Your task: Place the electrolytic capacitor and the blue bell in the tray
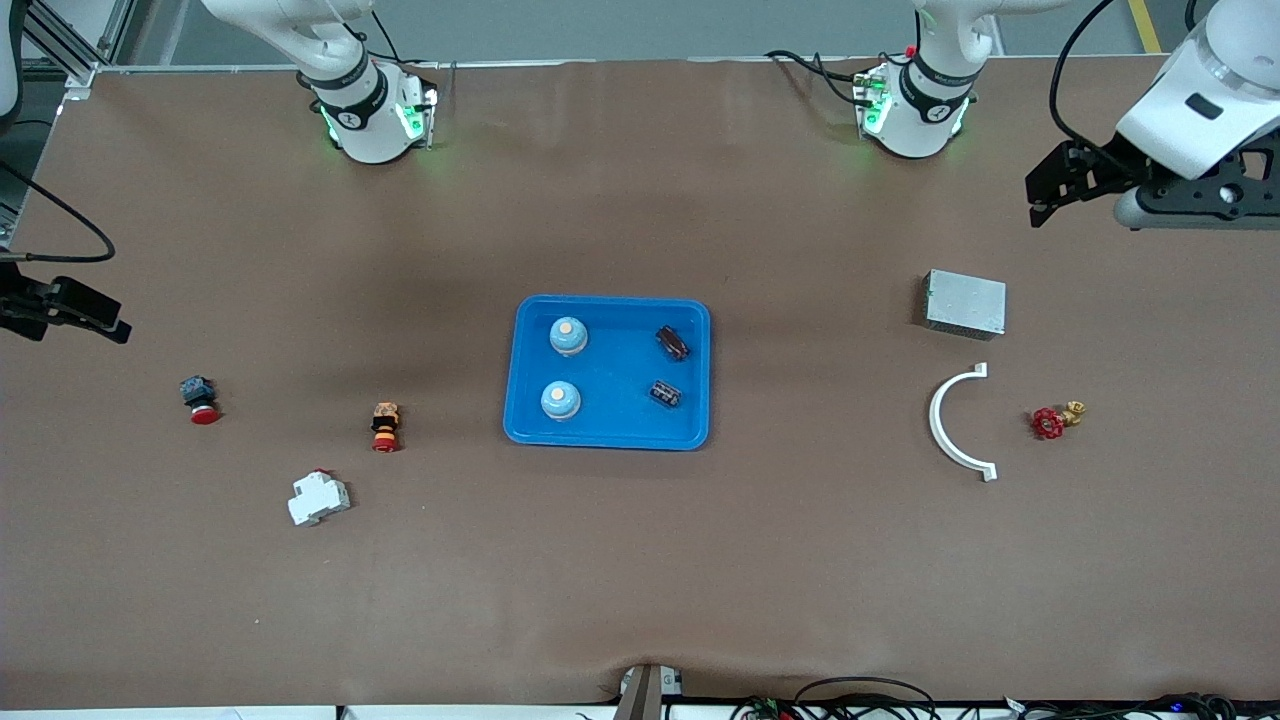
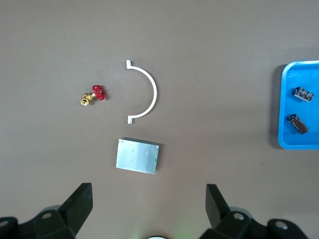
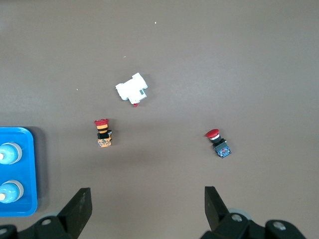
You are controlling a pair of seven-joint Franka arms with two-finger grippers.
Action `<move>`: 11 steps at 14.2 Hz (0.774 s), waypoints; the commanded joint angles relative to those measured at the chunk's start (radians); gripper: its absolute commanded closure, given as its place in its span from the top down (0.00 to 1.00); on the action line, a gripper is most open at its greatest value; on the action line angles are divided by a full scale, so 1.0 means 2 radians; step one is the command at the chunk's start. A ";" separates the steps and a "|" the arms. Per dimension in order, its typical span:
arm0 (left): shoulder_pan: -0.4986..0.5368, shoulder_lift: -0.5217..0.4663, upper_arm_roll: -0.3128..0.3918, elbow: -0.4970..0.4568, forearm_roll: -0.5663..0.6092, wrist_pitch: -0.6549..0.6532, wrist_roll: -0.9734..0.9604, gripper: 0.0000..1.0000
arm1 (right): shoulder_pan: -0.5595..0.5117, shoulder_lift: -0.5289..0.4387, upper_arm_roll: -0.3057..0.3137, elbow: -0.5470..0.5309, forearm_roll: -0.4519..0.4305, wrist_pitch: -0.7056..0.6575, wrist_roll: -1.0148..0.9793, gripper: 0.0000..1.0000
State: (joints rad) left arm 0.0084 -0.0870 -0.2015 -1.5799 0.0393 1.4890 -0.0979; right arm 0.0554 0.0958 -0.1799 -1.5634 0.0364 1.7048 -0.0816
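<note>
Tray [image 1: 608, 436] holds two bells, two capacitors; left claw [image 2: 147, 199], right claw [image 3: 147, 199] both wide, empty.

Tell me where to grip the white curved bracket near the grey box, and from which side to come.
Grip the white curved bracket at the middle of its arc, coming straight down from above. It lies flat on the table, and the band there looks thin enough for one finger inside the curve and one outside. The stepped ends are likely awkward.
</note>
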 commanded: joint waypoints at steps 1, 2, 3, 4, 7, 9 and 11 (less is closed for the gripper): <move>0.004 -0.012 0.002 -0.009 -0.004 -0.004 0.016 1.00 | -0.003 -0.006 0.013 -0.001 0.000 0.001 -0.004 1.00; 0.004 -0.012 0.003 -0.008 -0.004 -0.004 0.020 1.00 | -0.001 -0.006 0.013 0.005 0.000 -0.001 -0.002 1.00; 0.005 -0.012 0.004 -0.009 -0.004 -0.004 0.020 1.00 | 0.000 -0.005 0.013 0.007 0.001 0.003 -0.002 1.00; 0.005 -0.012 0.004 -0.009 -0.004 -0.004 0.020 1.00 | 0.001 -0.003 0.013 0.012 0.001 0.004 -0.001 1.00; 0.005 -0.012 0.005 -0.008 -0.004 -0.002 0.021 1.00 | 0.011 0.000 0.011 0.024 -0.008 0.004 -0.001 1.00; 0.005 -0.012 0.005 -0.008 -0.004 -0.002 0.021 1.00 | 0.005 0.005 0.010 0.024 -0.008 0.003 -0.006 1.00; 0.005 -0.010 0.006 -0.004 -0.003 -0.002 0.021 1.00 | 0.003 0.005 0.009 0.020 -0.007 -0.002 -0.006 1.00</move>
State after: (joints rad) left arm 0.0114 -0.0929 -0.1922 -1.5864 0.0393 1.4878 -0.0792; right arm 0.0679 0.1010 -0.1608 -1.5283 0.0350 1.7150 -0.0828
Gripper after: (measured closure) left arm 0.000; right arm 0.000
